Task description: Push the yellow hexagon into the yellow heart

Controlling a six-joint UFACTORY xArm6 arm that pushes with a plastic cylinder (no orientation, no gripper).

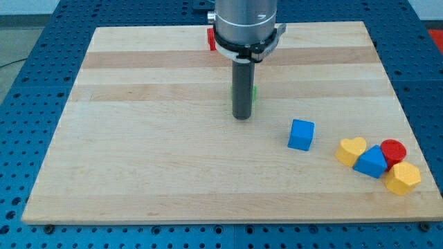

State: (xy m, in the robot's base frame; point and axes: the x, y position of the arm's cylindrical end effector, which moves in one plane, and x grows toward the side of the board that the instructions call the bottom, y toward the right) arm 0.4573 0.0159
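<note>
- Seven coloured blocks show on a pale wooden board, which lies on a blue perforated table.
- My tip is the lower end of a straight dark rod that hangs from a grey cylindrical arm mount at the view's top centre. The tip stands a little above the middle of the board.
- The arm carries no hand or claw, only this rod, so there is nothing to open or close and nothing is held.
- A green block sits directly behind the rod, mostly hidden; only thin slivers show at the rod's edges, and its shape cannot be made out.
- A red block peeks out at the board's top edge, partly hidden by the arm mount; its shape is unclear.
- A blue cube stands alone, to the right of and below the tip, apart from it.
- Four blocks cluster near the board's lower right corner, well apart from the tip.
- The yellow heart is the leftmost of the cluster, touching a second blue block on its right.
- A red cylinder sits just right of that blue block, touching it.
- The yellow hexagon lies lowest and furthest right, just below the red cylinder and beside the blue block. The blue block lies between it and the yellow heart.
</note>
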